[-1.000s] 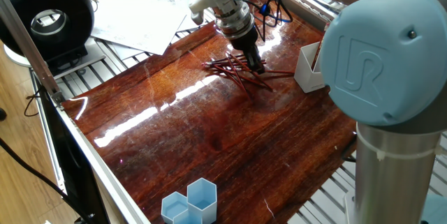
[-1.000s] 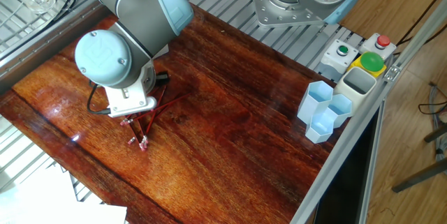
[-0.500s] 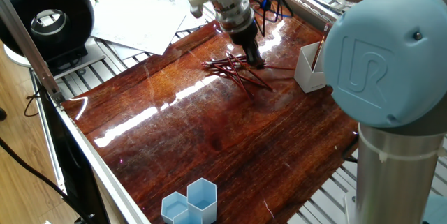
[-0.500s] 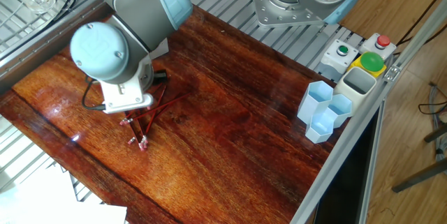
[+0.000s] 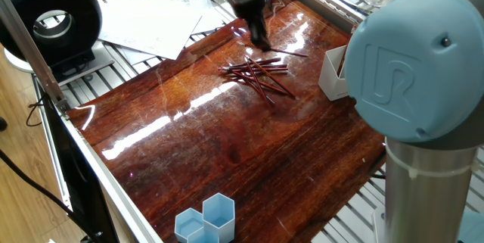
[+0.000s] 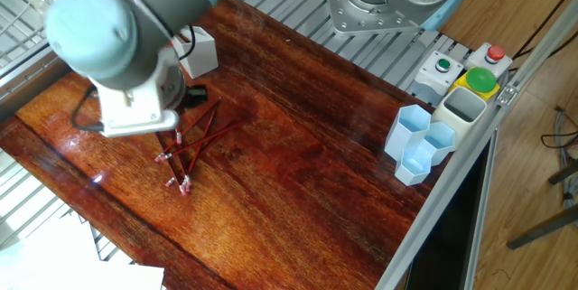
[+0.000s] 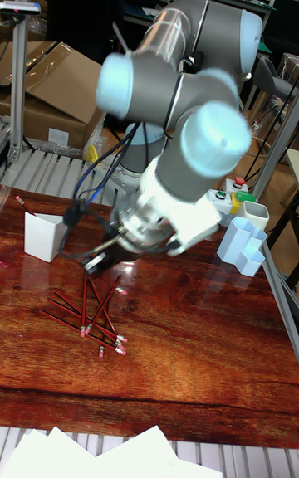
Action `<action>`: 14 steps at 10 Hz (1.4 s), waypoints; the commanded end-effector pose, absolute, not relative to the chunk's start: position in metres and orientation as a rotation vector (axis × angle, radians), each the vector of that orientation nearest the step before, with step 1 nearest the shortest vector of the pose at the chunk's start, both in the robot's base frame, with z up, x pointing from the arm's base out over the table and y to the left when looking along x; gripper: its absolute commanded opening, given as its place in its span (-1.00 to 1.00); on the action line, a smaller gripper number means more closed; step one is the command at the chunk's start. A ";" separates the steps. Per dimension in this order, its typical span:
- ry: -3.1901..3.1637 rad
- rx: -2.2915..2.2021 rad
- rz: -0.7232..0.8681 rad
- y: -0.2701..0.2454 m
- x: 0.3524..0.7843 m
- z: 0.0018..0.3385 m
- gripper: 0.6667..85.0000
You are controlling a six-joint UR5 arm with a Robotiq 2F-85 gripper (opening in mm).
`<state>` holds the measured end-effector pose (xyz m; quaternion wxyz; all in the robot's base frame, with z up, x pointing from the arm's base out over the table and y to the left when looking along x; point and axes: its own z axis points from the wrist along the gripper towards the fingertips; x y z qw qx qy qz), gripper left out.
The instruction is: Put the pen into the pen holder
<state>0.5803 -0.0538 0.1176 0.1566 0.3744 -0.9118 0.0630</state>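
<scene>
Several red pens (image 5: 257, 73) lie in a loose pile on the wooden table; the pile also shows in the other fixed view (image 6: 185, 150) and the tall fixed view (image 7: 87, 312). My gripper (image 5: 263, 45) is raised just behind the pile, blurred by motion, and shut on one pen (image 5: 287, 52) that sticks out sideways toward the pen holder. The white pen holder (image 5: 335, 73) stands to the right of the pile, with one pen standing in it (image 7: 18, 200). In the tall fixed view my gripper (image 7: 93, 263) hangs between the pen holder (image 7: 43, 236) and the pile. The dark finger end of my gripper shows beside the white wrist in the other fixed view.
Light blue hexagonal cups (image 5: 206, 220) (image 6: 420, 141) stand at the far table edge, beside a button box (image 6: 470, 69). Loose paper sheets (image 5: 151, 20) and a black round device (image 5: 49, 20) lie off the table's other end. The arm's big joint (image 5: 412, 54) blocks part of one fixed view.
My gripper has risen from the pile and shifted back, lifting one pen with it. The other pens stay where they were.
</scene>
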 end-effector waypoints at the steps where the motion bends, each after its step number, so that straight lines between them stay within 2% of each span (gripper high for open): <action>1: -2.809 0.862 0.124 -0.009 0.595 0.142 -0.99; 4: -2.893 0.812 0.128 -0.006 0.617 0.116 -0.99; 9: -3.055 0.879 0.225 -0.007 0.666 0.116 -0.99; 12: -3.034 0.867 0.150 0.003 0.655 0.114 -0.99; 14: -2.966 0.900 0.112 -0.009 0.618 0.178 -0.99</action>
